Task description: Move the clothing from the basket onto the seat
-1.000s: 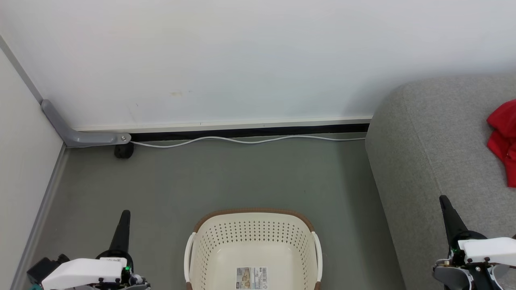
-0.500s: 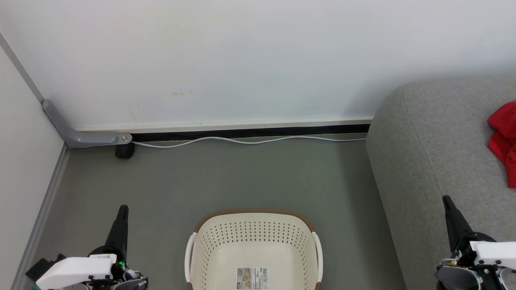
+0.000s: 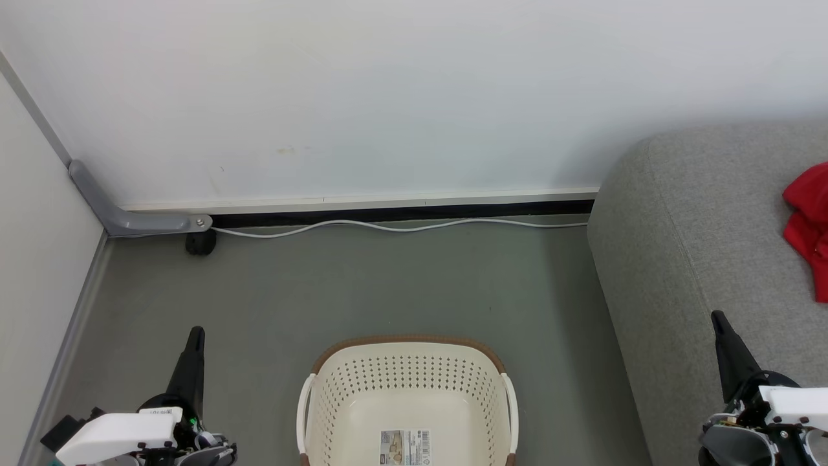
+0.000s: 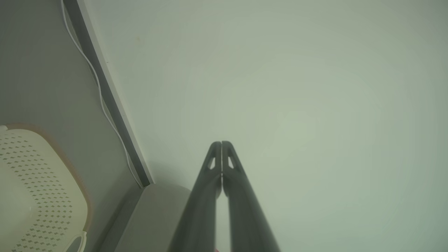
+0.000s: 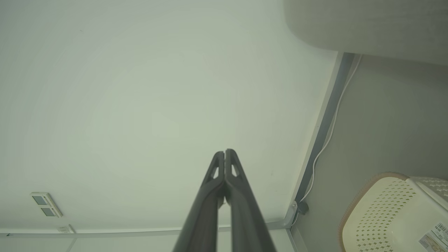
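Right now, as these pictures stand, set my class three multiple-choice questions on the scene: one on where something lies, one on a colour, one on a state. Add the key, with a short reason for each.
1. Where does the clothing lie?
A in the basket
B on the seat
C held in a tool

2. What colour is the cable?
A white
B black
C red

3. How do the fingers of the left tool stand?
A wide apart
B shut together, holding nothing
C shut on cloth

Key:
1 B, the red cloth rests on the grey seat, and the basket holds none of it.
2 A, it reads plainly white in the head view.
3 B, the left wrist view shows the two tips touching with nothing between them.
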Controlling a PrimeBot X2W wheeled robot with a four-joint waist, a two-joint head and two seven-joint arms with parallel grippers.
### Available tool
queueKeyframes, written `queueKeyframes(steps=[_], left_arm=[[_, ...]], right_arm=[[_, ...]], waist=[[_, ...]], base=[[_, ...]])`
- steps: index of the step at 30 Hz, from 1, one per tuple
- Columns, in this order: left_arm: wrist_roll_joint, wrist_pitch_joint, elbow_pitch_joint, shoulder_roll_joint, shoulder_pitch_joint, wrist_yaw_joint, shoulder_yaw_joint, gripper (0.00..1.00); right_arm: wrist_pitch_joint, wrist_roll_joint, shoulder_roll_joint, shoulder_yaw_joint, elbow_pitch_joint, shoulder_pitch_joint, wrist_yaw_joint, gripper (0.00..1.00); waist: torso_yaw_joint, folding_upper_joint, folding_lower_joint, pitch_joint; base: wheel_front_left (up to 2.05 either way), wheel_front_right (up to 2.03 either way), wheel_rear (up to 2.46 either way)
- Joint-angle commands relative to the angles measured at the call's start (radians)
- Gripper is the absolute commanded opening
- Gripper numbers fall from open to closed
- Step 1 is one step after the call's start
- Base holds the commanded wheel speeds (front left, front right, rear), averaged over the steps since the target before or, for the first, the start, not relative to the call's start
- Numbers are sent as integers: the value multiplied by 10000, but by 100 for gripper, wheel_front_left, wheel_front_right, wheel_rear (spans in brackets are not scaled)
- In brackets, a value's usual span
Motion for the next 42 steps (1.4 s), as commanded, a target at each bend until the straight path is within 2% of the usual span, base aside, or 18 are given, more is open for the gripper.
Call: queueKeyframes(steps=[1, 42], left_arm=[[-37, 65, -290, 183, -582, -82, 332, 0], [-38, 65, -292, 183, -582, -82, 331, 0]], right_arm=[[77, 112, -99, 160, -316, -161, 44, 0], [75, 114, -99, 162, -316, -160, 44, 0]], waist=[[0, 0, 0, 0], [0, 0, 0, 0]], base=[[0, 0, 0], [0, 0, 0]])
